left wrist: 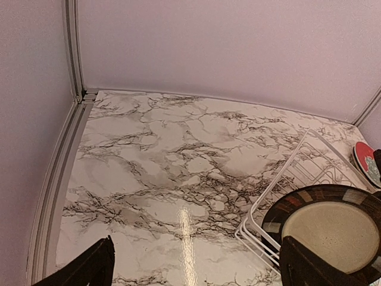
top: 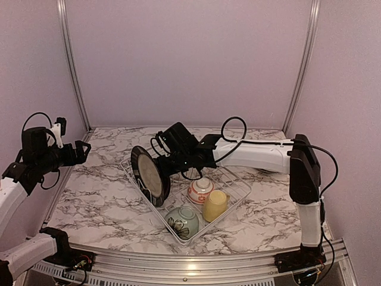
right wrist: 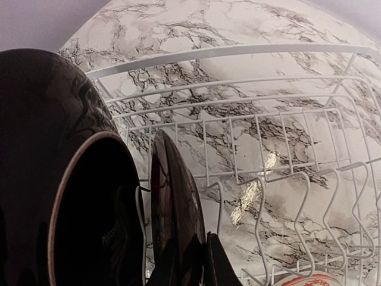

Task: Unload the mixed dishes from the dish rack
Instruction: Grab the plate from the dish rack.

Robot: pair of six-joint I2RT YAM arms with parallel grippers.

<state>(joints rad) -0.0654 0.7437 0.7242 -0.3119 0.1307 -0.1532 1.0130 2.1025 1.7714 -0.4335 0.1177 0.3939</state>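
Observation:
The white wire dish rack lies mid-table. Two black-rimmed plates stand on edge at its left end. In the right wrist view the back of one plate fills the left, and my right gripper is shut on the rim of the thinner plate beside it. A small red-patterned bowl, a yellow cup and a green flowered bowl sit in the rack. My left gripper hangs open over the left of the table, holding nothing.
In the left wrist view the rack's corner and a black-rimmed plate lie at the lower right. A red-and-teal plate shows at the right edge. Pale walls with metal corner rails enclose the marble table.

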